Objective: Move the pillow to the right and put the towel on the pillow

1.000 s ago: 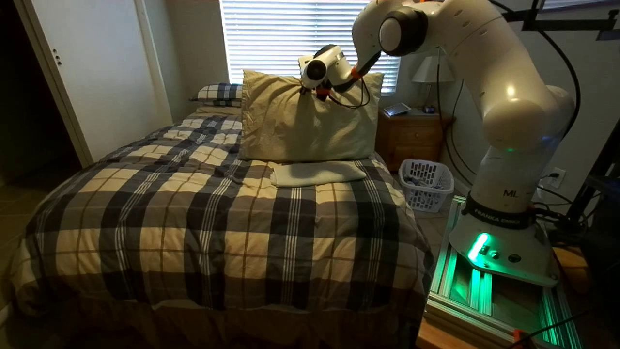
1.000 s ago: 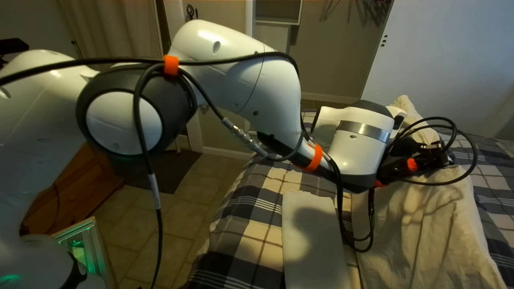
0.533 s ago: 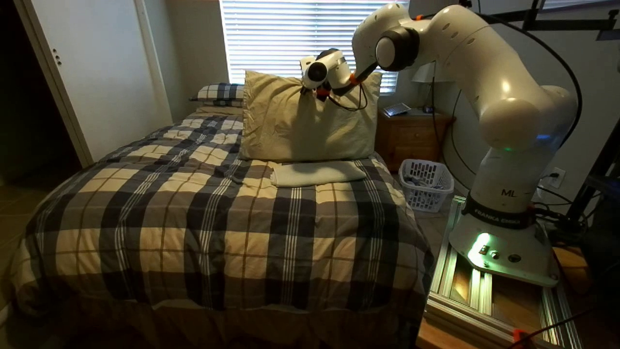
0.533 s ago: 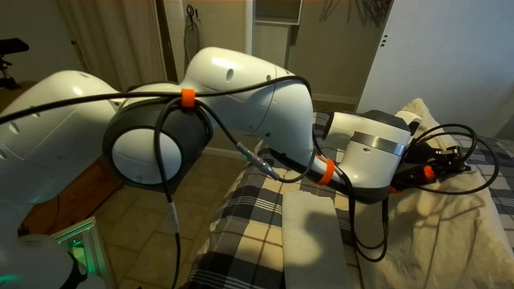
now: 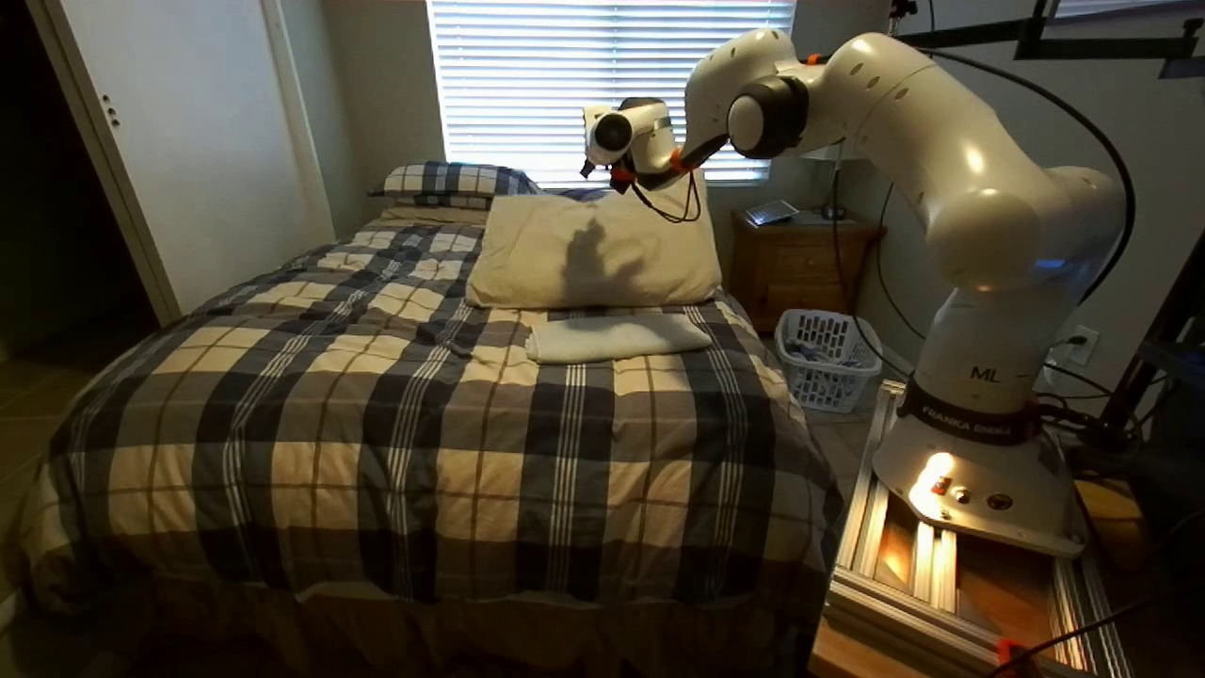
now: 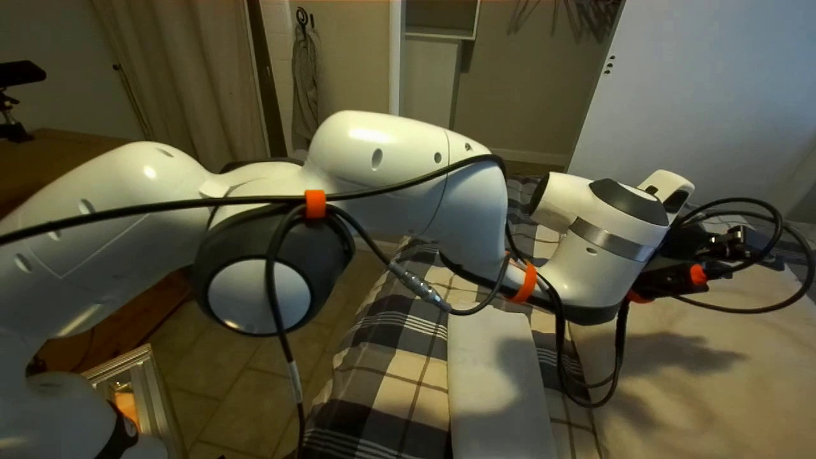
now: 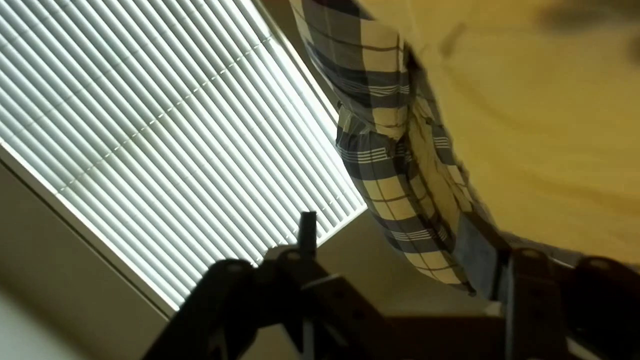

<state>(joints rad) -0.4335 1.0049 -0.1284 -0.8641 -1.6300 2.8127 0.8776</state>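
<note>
The puffy cream pillow (image 5: pixel 532 247) is wearing a shadow (image 5: pixel 588 268), folded towel (image 5: pixel 617 339) lying beside; gripper (image 7: pixel 394 243) is gaping wide, holding nothing.

The worktop (image 5: pixel 311 424) is a bed, dressed in a plaid cover (image 5: pixel 508 471) of dark blue, grey and cream. On this cover lies the large cream pillow (image 5: pixel 602 259), near to one long side of the bed. Just beside it, but not touching, the off-white towel (image 5: pixel 617 339) makes a narrow strip; in an exterior view a band of plaid (image 6: pixel 570 427) shows between them. At the far end there is a plaid pillow (image 5: pixel 428 179), partly hidden.
</note>
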